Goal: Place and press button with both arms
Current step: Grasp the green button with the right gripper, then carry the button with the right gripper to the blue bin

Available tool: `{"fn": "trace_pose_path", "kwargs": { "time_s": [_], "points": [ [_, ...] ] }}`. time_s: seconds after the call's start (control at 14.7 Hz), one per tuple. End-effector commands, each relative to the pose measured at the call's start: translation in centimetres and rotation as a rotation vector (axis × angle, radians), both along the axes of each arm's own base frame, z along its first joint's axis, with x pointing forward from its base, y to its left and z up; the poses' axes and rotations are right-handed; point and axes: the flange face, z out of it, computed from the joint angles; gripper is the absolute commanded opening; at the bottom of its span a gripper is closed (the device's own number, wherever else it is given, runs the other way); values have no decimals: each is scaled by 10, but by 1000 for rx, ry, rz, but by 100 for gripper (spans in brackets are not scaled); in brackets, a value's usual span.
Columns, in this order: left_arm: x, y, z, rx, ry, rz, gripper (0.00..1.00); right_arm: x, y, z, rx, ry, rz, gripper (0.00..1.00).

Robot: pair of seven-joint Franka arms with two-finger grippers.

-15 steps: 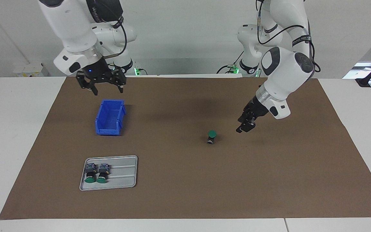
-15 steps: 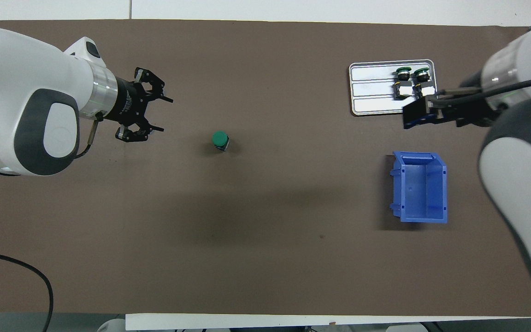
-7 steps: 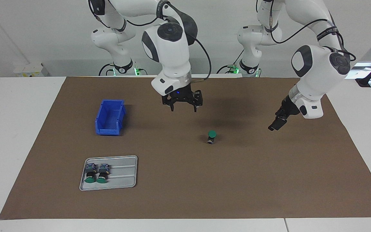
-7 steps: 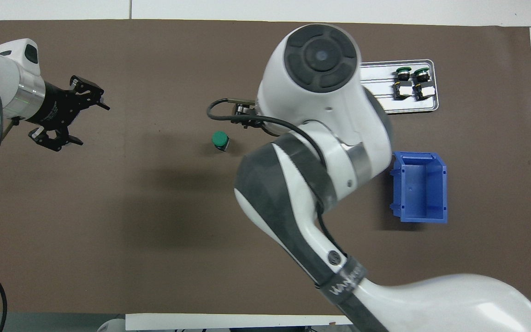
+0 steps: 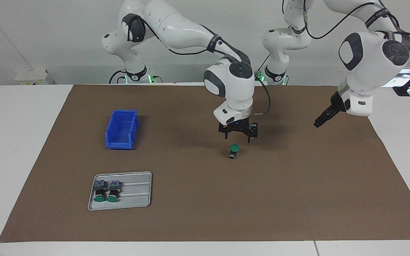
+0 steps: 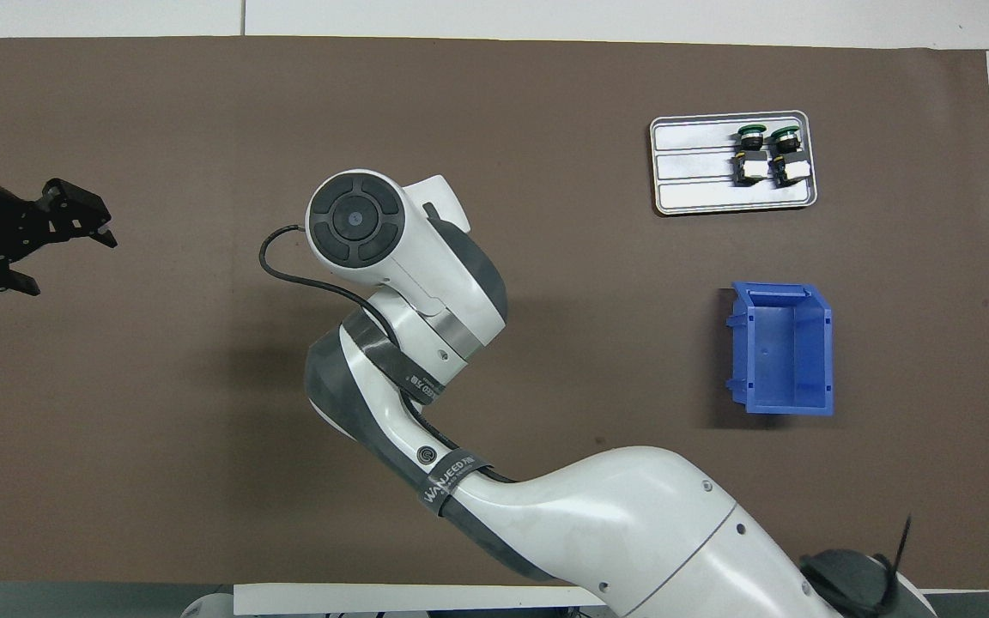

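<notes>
Facing view: the counter [image 5: 205, 213] carries a brown mat. The right arm [image 5: 176, 28] reaches out, its gripper [image 5: 238, 132] hanging just above the button [image 5: 234, 150], jaws spread and empty. The left gripper [image 5: 321, 120] hangs well off toward the left arm's end, jaws wide, empty. The button stands upright mid-mat, well apart from the bin [image 5: 121, 129]. Grasping looks next: a straight descent around the green cap.

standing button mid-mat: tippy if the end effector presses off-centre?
Probably. The button stands upright on a narrow base, its green cap wider than the body, so it looks top-heavy and a sideways nudge could topple it. It seems rigid and light, likely to slide on the mat. Once down, the round cap may roll.
</notes>
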Motion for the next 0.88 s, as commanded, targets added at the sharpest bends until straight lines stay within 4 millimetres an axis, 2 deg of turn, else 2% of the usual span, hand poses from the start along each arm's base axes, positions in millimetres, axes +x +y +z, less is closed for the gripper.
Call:
{"fn": "trace_pose_path", "kwargs": {
  "time_s": [0.0,0.07,0.14,0.27,0.48,0.61,0.68,0.82],
  "points": [
    [-10,15,32,24,27,-121,100,10,-10,-17,-15,-19,-12,99],
    [-15,23,40,32,39,-169,100,10,-10,-23,-19,-15,-12,99],
    [-17,23,47,30,54,-187,100,10,-10,-33,-29,-8,-10,99],
    [-20,18,63,28,56,-202,100,11,-6,-47,-18,-23,-2,92],
    [-22,8,80,23,49,-219,100,11,-8,-53,-30,-11,2,80],
    [-20,5,99,26,59,-223,100,8,-8,-56,-37,7,4,74],
    [-16,4,103,25,57,-232,100,8,-10,-58,-42,20,0,65],
    [-10,3,104,24,43,-232,100,9,-12,-57,-40,26,-5,37]
  ]
}}
